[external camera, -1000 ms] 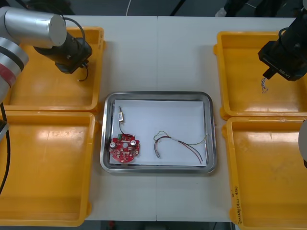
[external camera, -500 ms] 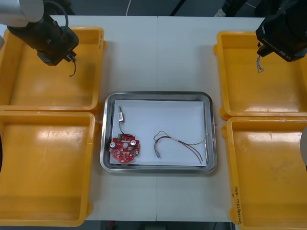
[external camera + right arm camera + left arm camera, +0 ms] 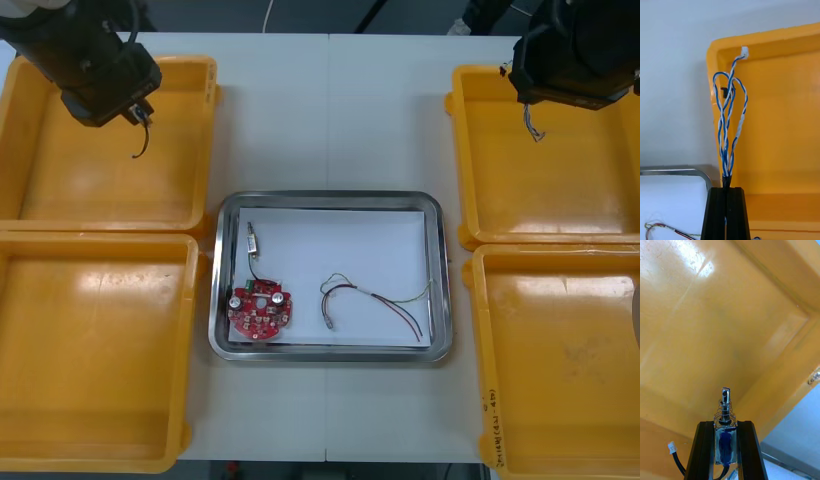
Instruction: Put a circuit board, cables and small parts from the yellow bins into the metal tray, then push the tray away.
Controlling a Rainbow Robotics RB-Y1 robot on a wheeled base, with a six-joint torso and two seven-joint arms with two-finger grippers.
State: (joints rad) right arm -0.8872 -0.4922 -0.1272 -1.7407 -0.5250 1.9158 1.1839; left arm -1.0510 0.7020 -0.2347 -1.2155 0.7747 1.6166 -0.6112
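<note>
Both arms have risen and drawn back toward the table's far edge over the last second, each carrying its pick up out of a bin; nothing in the tray has shifted.

Seen from the front, the left gripper hangs at 10 o'clock over the far left bin. Its fingers are pinched on a small metal part, and a black lead trails below it. The right gripper sits at 2 o'clock above the inner rim of the far right bin, fingers closed on the base of a twisted blue and white cable whose loops hang loose.

The step in hand looks like the carry to the tray at the centre. To do it well, I would bring the loads in one at a time so the arms do not crowd each other over the tray. The circuit board lies at the tray's 7 o'clock, another metal part at 10, and the red and yellow cable at 5. The bare white patch from 12 to 2 o'clock is therefore the safest landing spot. Each gripper should come down low before letting go. The cable's loops and the trailing lead ought to touch the liner first, or they may drape over the rim.
</note>
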